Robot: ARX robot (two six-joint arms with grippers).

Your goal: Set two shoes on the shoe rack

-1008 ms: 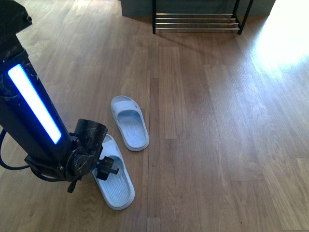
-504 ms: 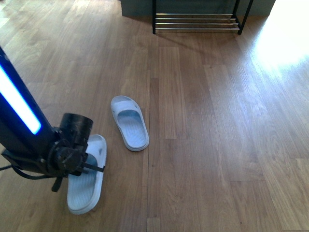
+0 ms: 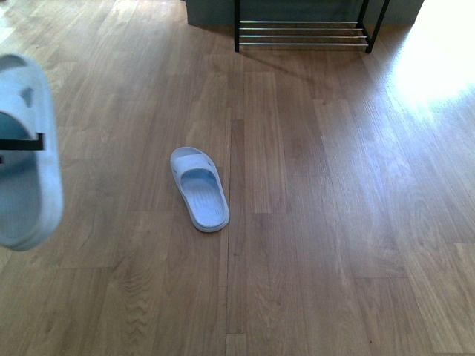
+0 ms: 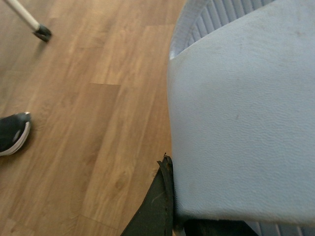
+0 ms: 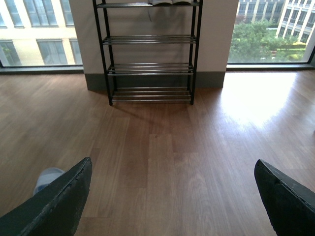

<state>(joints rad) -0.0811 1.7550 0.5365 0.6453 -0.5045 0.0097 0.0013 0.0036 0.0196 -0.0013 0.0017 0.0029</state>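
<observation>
A pale blue slide (image 3: 26, 148) hangs in the air at the far left of the front view, large and close to the camera. My left gripper (image 3: 15, 142) is shut on it, and only a thin black bar of it shows there. In the left wrist view the slide's strap (image 4: 241, 108) fills the right side, with one black finger (image 4: 156, 206) pressed against its edge. The other slide (image 3: 199, 188) lies on the floor near the middle. The shoe rack (image 3: 300, 33) stands at the far wall. My right gripper (image 5: 172, 196) is open above bare floor, facing the rack (image 5: 150, 64).
The wood floor (image 3: 319, 208) stretches between the lying slide and the rack. A dark shoe with a white sole (image 4: 12, 132) and a white pole with a black foot (image 4: 29, 22) show in the left wrist view. Sunlight falls on the floor at the far right (image 3: 438, 67).
My left arm has lifted the nearer slide off the floor, up and to the left, close to the camera. The arm's body has left the front view. The other slide has not moved.
</observation>
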